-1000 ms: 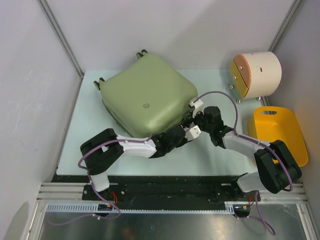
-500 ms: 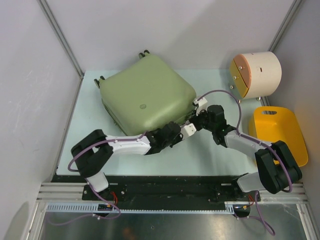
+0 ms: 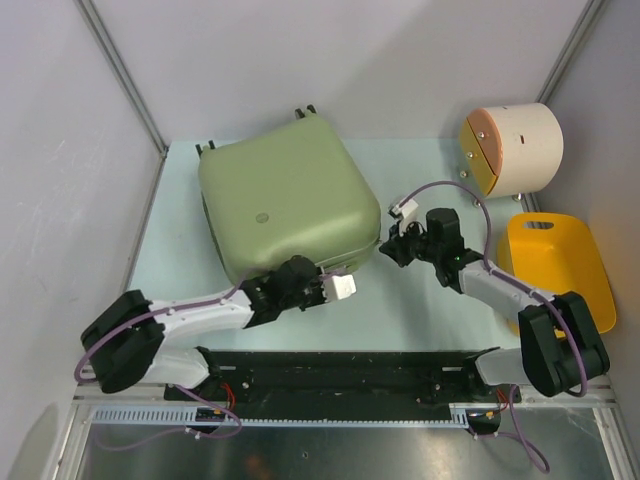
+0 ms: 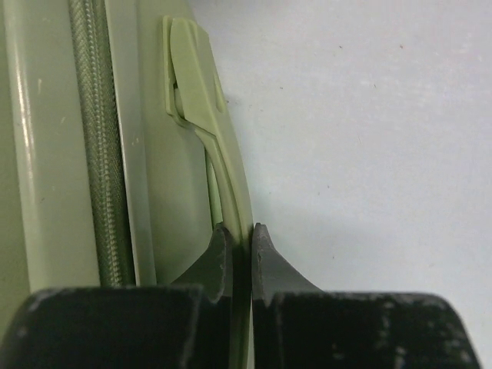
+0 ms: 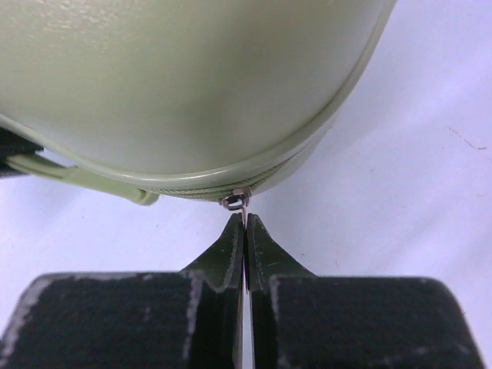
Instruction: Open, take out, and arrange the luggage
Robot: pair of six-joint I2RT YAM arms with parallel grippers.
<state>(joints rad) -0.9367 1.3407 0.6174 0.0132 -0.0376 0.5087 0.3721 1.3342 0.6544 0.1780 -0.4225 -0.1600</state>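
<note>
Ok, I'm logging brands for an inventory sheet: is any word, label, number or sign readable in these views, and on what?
None can be read.
The luggage bears a small round emblem on its lid, too small to read.
No text shows on the drum, the basket, or in either wrist view.

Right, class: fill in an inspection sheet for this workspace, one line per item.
Surface: pale mint table, flat.
Job's things: luggage lies flat, closed.
Clutter: cream drum and yellow basket on the right side.
Grippers: left pincer shut on the side handle; right pincer shut on the zipper pull.
Cables: purple cable loops above the right arm.
Surroundings: white walls on three sides.
</note>
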